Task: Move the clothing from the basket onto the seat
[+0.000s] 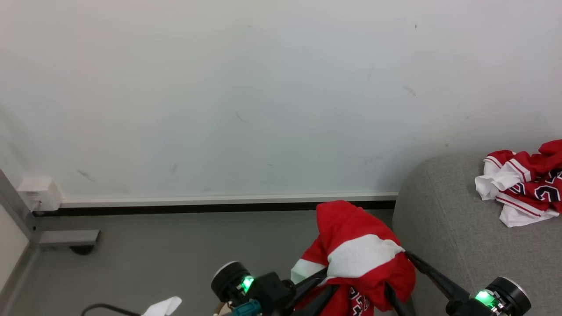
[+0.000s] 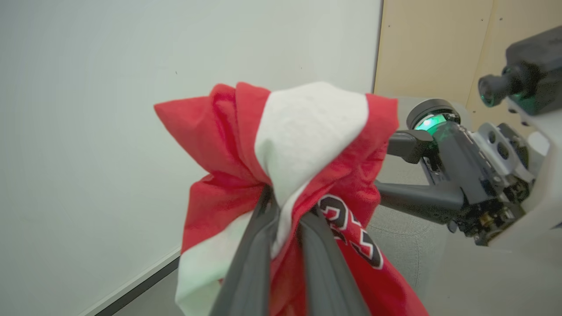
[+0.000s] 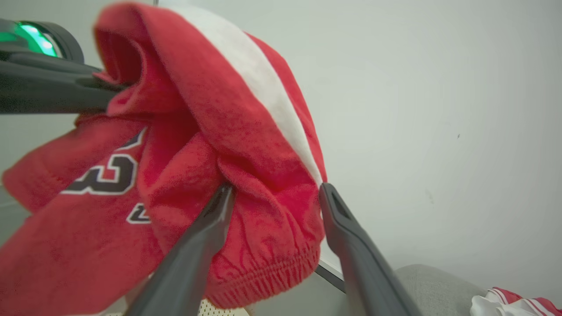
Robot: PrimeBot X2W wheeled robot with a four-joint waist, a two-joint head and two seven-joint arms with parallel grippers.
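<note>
1. Garment is held in mid-air beside the seat, pinched tightly in the left hand; a fold is bracketed, not gripped, by the fully spread right hand.
2. Slippage onto the floor may be caused if the open right hand is relied upon.

The left gripper and right gripper each have two long, tapering dark grey fingers and a round black collar, silver-rimmed, with a green light. The left wrist has a teal connector. The right wrist (in the left wrist view) has a grey bracket with round holes, small screws, a pale casing and a black camera.
</note>
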